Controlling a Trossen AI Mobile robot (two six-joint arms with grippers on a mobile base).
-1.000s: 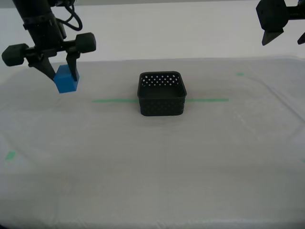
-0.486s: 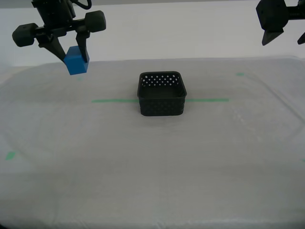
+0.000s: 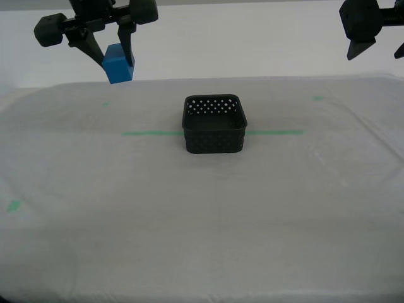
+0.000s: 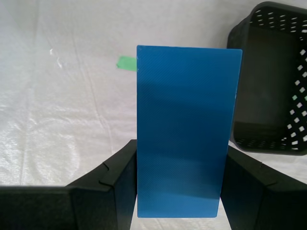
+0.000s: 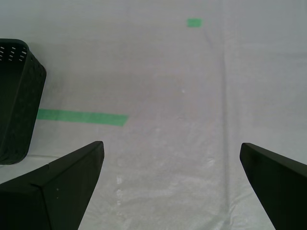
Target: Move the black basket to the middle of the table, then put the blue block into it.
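One black basket [image 3: 214, 125] sits on the table [image 3: 202, 214] near the middle of the exterior view, astride the thin green tape line [image 3: 148, 133], its perforated walls upright and nothing visible inside it. High at the exterior view's left, my second gripper [image 3: 112, 48] hangs above the white cloth with its fingers clenched on the blue block [image 3: 118, 63], which is clear of the surface and well apart from the basket. From the second wrist view, the block [image 4: 184, 134] fills the gap between both pads, the basket's open interior beside it. My first gripper [image 5: 172, 177] hovers with fingers spread wide, grasping nothing.
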